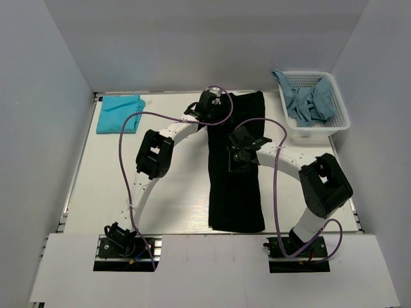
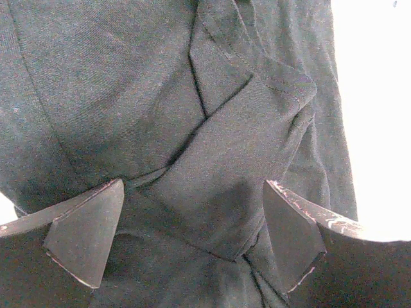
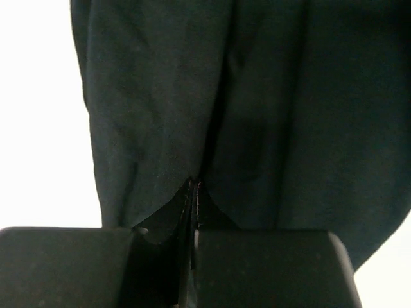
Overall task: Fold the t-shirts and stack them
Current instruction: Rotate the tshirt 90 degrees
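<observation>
Long black cloth t-shirt [image 1: 236,199] folded into a narrow strip midway across white table [image 1: 180,192]. May slip free or drag layers askew on lifting, given only a thin ridge pinched mid-length by right gripper [image 3: 194,187], pressed together. Reaches low over far sleeve folds with left gripper [image 2: 192,221], spread wide.

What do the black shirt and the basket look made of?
The black t-shirt: soft knit cloth, matte, probably cotton jersey; fine weave, stitched hem and limp folds show. The basket: white plastic, seemingly rigid; moulded mesh walls under a solid rim.
</observation>
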Action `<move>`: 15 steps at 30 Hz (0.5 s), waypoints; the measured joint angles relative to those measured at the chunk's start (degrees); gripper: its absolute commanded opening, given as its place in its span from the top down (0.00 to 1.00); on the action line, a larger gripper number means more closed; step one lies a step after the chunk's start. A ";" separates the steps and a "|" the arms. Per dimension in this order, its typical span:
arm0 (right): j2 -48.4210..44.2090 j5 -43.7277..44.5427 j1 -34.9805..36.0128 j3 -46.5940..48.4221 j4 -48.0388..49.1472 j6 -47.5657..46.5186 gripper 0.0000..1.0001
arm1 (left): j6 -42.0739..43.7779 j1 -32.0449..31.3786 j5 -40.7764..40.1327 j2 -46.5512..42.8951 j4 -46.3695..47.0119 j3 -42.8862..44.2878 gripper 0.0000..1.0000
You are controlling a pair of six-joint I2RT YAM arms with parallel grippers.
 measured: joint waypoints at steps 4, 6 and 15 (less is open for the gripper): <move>0.09 1.86 -0.48 1.33 -2.58 -0.68 1.00 | -0.15 0.11 0.39 0.00 0.11 -0.04 0.01; 0.37 2.86 -0.59 2.49 -3.80 -0.83 1.00 | -0.22 0.13 0.48 0.00 0.20 -0.11 0.01; 1.27 1.81 -0.94 4.28 -5.46 -5.68 0.64 | -0.37 0.13 0.50 0.00 0.35 -0.13 0.01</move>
